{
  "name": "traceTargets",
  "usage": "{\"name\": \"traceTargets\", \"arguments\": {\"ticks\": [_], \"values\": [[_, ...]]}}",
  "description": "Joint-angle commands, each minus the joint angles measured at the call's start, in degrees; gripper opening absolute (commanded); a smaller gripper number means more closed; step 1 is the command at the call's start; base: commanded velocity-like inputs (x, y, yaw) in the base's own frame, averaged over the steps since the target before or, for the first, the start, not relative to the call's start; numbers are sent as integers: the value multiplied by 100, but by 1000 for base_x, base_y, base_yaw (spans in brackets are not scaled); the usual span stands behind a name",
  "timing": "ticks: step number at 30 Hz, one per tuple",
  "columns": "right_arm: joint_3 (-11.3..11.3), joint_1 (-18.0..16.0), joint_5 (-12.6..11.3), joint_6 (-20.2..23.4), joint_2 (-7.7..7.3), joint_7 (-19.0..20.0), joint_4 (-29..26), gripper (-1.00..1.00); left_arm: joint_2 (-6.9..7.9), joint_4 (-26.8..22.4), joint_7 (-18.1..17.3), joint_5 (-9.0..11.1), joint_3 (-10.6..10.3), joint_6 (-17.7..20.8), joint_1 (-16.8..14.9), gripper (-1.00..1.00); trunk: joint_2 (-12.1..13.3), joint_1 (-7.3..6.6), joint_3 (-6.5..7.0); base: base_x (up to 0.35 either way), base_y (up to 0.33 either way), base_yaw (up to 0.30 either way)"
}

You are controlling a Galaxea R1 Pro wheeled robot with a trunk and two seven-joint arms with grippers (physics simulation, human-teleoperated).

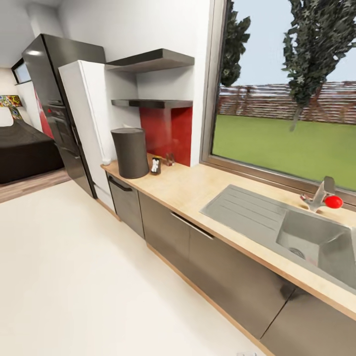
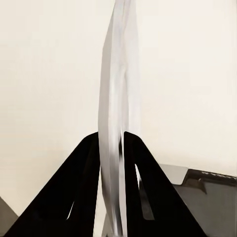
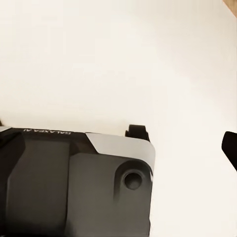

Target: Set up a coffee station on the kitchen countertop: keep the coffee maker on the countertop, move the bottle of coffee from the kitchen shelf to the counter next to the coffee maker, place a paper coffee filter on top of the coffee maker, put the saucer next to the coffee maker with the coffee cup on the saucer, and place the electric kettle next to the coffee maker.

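The dark-grey coffee maker (image 1: 130, 152) stands at the far left end of the beige countertop (image 1: 193, 190). Just right of it on the counter is a small dark bottle with a white label, the bottle of coffee (image 1: 156, 165). Above them the black kitchen shelf (image 1: 153, 104) hangs on the wall. In the left wrist view my left gripper (image 2: 112, 143) is shut on a thin white flat thing seen edge-on, which looks like the saucer (image 2: 118, 74). The right wrist view shows my own grey body over white floor, with one dark tip (image 3: 230, 147) at the frame's edge.
A steel sink (image 1: 316, 240) with a drainboard and a tap (image 1: 321, 193) is set into the counter at the right, below a large window. A white tall cabinet (image 1: 86, 118) and a dark fridge (image 1: 54, 113) stand beyond the counter's left end. Pale open floor (image 1: 74, 277) lies before the cabinets.
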Motion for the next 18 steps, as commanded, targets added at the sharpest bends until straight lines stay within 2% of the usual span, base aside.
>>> {"name": "traceTargets", "arguments": {"ticks": [1, 6, 11, 18], "values": [[48, -7, -42, 19, 0, 8, -4, 100, -5, -9, -38, -59, 48, 26, -5, -100, -12, 6, -12, 280, 232, 3], [48, -7, -20, 18, 0, 7, -11, 100, -8, -11, -38, -59, 49, 26, -4, -100, -12, 6, -12, 280, 232, 1], [49, -7, 152, 18, 11, 7, -11, 100, -8, -11, -38, -59, 56, 24, -5, -100, -12, 6, -12, 280, 232, 0], [48, -7, 178, 18, 18, 7, -12, 100, -6, -11, -38, -59, 56, 20, -5, -100, -12, 6, -12, 280, 232, 0]]}}
